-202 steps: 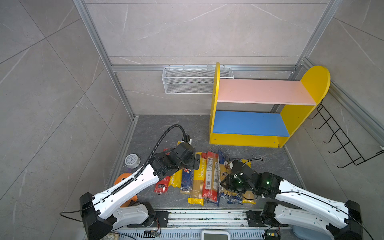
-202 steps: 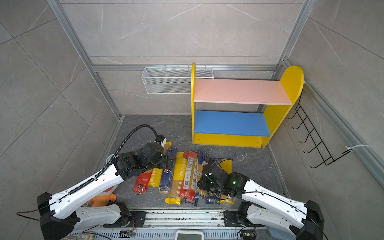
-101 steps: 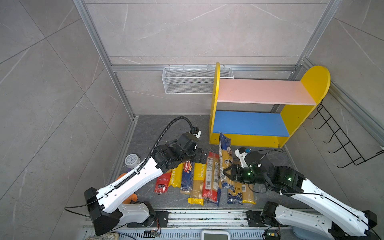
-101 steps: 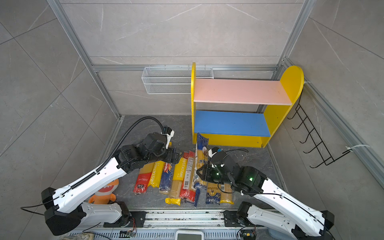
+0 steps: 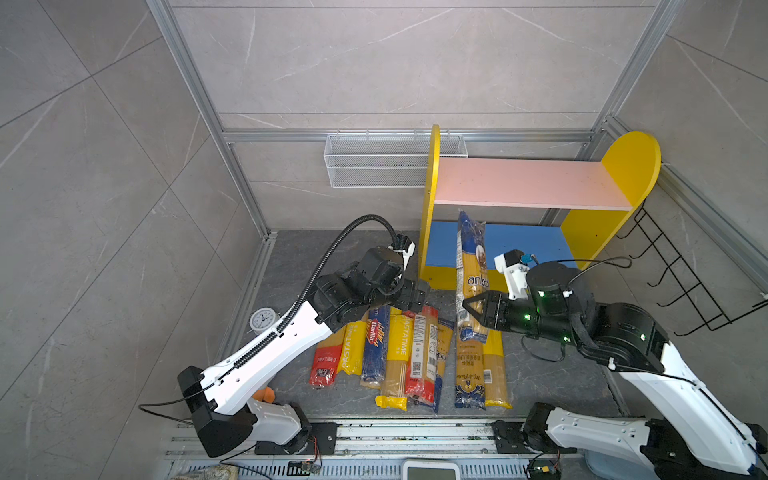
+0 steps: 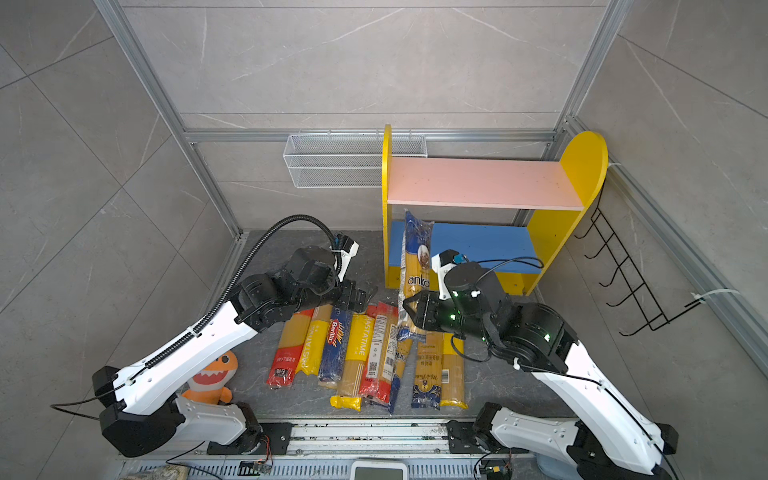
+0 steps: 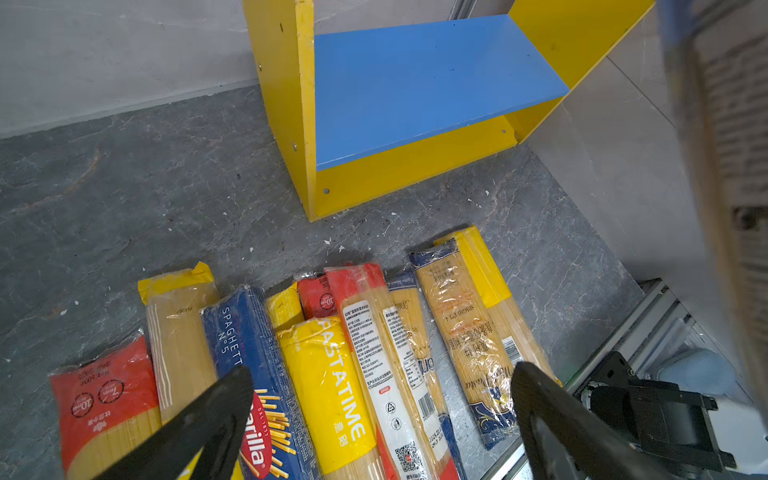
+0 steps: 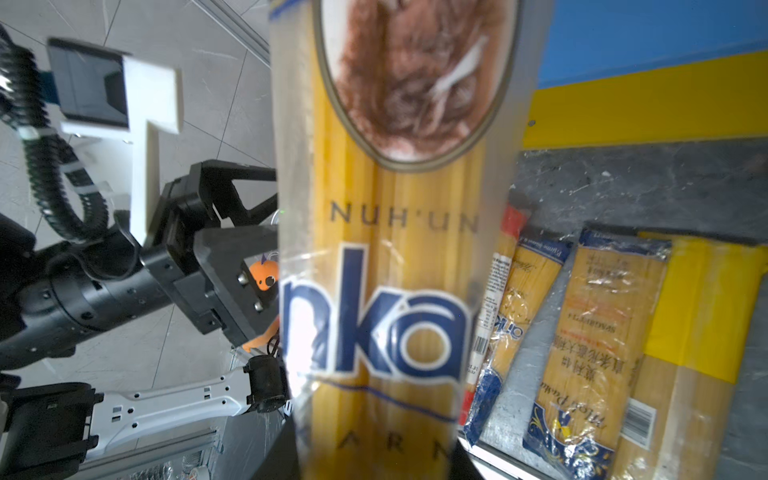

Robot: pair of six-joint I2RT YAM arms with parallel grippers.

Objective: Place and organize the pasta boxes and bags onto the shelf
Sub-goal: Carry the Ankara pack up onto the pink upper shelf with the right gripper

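Note:
My right gripper (image 5: 471, 318) is shut on the lower part of a clear, blue-ended Anka spaghetti bag (image 5: 471, 266). The bag stands nearly upright above the floor, its top in front of the shelf's blue lower board (image 5: 523, 245). It fills the right wrist view as the Anka bag (image 8: 390, 249). The pink upper board (image 5: 532, 183) is bare. Several pasta bags (image 5: 399, 345) and a dark blue Barilla box (image 5: 376, 340) lie side by side on the floor. My left gripper (image 5: 419, 293) hangs open over their far ends, holding nothing, and appears as the left gripper (image 7: 382, 374) in its wrist view.
A white wire basket (image 5: 374, 166) hangs on the back wall left of the shelf. A black hook rack (image 5: 681, 282) is on the right wall. An orange toy (image 6: 212, 376) and a small clock (image 5: 262, 319) sit by the left arm. A metal rail (image 5: 415, 432) runs along the front.
My right gripper has lifted the Anka bag off the pile and carried it up toward the shelf. The left arm has moved up and toward the shelf's left panel.

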